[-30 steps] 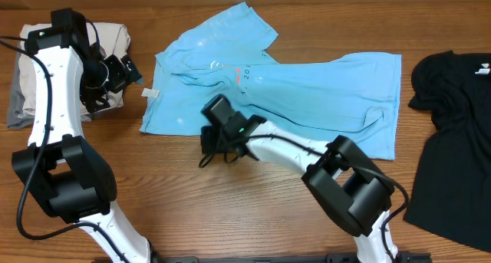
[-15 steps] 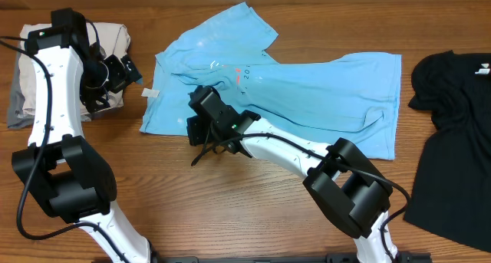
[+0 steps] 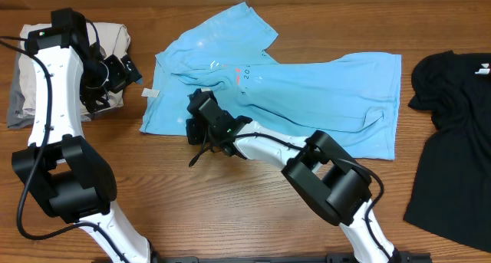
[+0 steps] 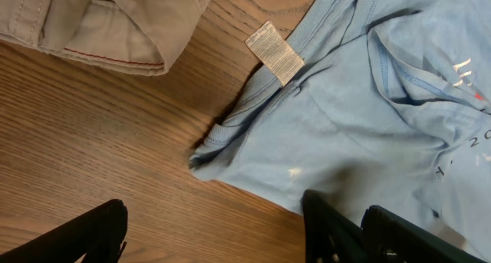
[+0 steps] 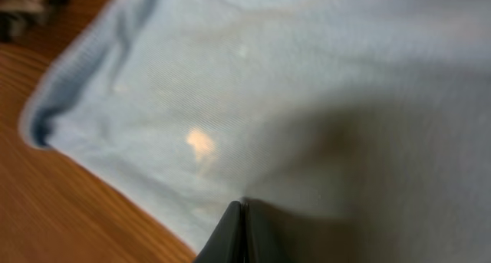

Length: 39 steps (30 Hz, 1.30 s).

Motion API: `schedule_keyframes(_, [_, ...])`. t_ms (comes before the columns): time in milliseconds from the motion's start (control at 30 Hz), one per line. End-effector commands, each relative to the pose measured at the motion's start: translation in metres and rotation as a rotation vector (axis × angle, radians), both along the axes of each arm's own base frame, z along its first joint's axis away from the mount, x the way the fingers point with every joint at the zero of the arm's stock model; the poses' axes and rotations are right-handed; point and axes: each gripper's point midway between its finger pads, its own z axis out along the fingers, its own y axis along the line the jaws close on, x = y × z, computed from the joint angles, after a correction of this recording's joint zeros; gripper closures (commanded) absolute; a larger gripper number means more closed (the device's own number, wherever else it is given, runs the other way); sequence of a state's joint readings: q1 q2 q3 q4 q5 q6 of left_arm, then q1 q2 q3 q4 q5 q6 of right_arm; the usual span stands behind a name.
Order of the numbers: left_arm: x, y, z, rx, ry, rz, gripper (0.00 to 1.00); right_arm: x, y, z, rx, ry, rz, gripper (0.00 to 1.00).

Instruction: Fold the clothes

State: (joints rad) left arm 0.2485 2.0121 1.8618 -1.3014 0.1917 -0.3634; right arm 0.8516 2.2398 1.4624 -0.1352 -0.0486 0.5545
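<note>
The light blue T-shirt lies rumpled across the middle of the desk toward its far edge, the right gripper fully closed at its near-left hem with no cloth visibly pinched, the left gripper gaping empty by the left edge, so a closed-jaw push may merely bunch the hem.
</note>
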Motion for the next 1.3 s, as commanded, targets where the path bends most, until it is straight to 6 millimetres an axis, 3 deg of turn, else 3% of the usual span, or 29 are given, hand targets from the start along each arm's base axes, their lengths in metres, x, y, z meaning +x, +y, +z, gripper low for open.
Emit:
schedule_keyframes(0, [0.004, -0.003, 0.018, 0.006, -0.053, -0.016, 0.00, 0.000, 0.010, 0.011, 0.023, -0.019, 0.017, 0.96])
schedule_keyframes(333, [0.004, -0.003, 0.018, 0.006, -0.052, -0.016, 0.00, -0.036, 0.032, -0.003, 0.001, 0.003, 0.089, 0.96])
schedule_keyframes(567, [0.004, -0.003, 0.018, 0.006, -0.052, -0.016, 0.00, -0.050, 0.049, 0.004, 0.021, -0.006, 0.138, 0.96])
schedule_keyframes(767, [0.004, -0.003, 0.018, 0.006, -0.052, -0.016, 0.00, -0.049, 0.062, 0.024, 0.039, -0.055, 0.223, 0.96])
schedule_keyframes(900, [0.004, -0.003, 0.018, 0.006, -0.052, -0.016, 0.00, -0.039, 0.059, 0.069, 0.031, -0.121, 0.263, 0.96])
schedule_keyframes(967, [0.004, -0.003, 0.018, 0.006, -0.052, -0.016, 0.00, -0.033, 0.047, 0.097, 0.023, -0.128, 0.238, 0.96])
schedule_keyframes(1067, [0.004, -0.003, 0.018, 0.006, -0.052, -0.016, 0.00, -0.023, 0.013, 0.127, -0.035, -0.124, 0.170, 0.96])
schedule_keyframes(1167, [0.004, -0.003, 0.018, 0.006, -0.052, -0.016, 0.00, -0.013, -0.035, 0.138, -0.128, -0.085, 0.089, 0.96])
schedule_keyframes(1267, [0.004, -0.003, 0.018, 0.006, -0.052, -0.016, 0.00, -0.008, -0.089, 0.129, -0.222, 0.027, 0.012, 0.96])
